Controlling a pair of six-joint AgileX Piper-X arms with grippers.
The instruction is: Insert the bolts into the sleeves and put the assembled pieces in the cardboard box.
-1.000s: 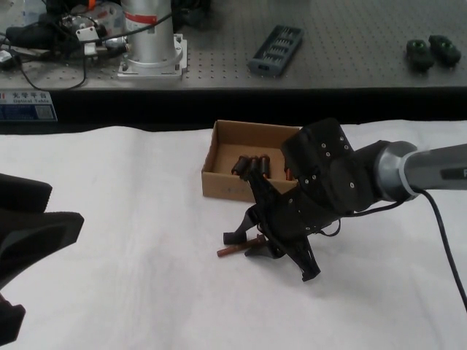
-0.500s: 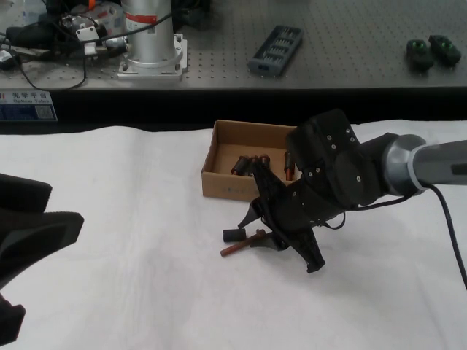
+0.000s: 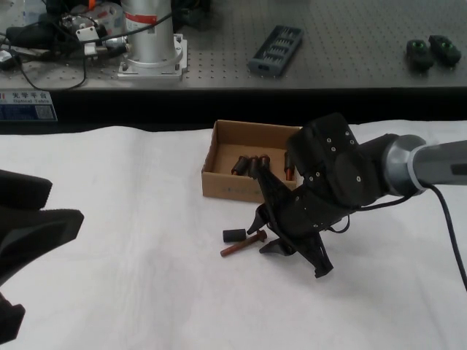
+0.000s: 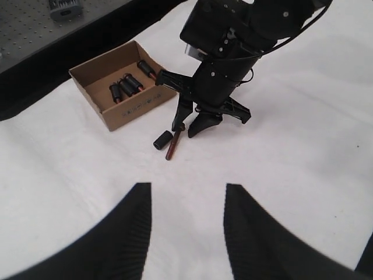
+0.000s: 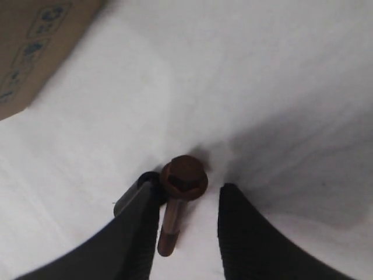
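Right tool (image 5: 189, 189) low, astride bolt (image 5: 172, 213)

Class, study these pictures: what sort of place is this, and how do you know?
Probably a robotics lab: a perforated metal bench with a tool case on it, and a robot arm over a white cloth.

We see matt brown cardboard on the box (image 3: 225, 188), dull reddish metal on the bolt (image 5: 183, 177), soft white cloth (image 3: 131, 219)
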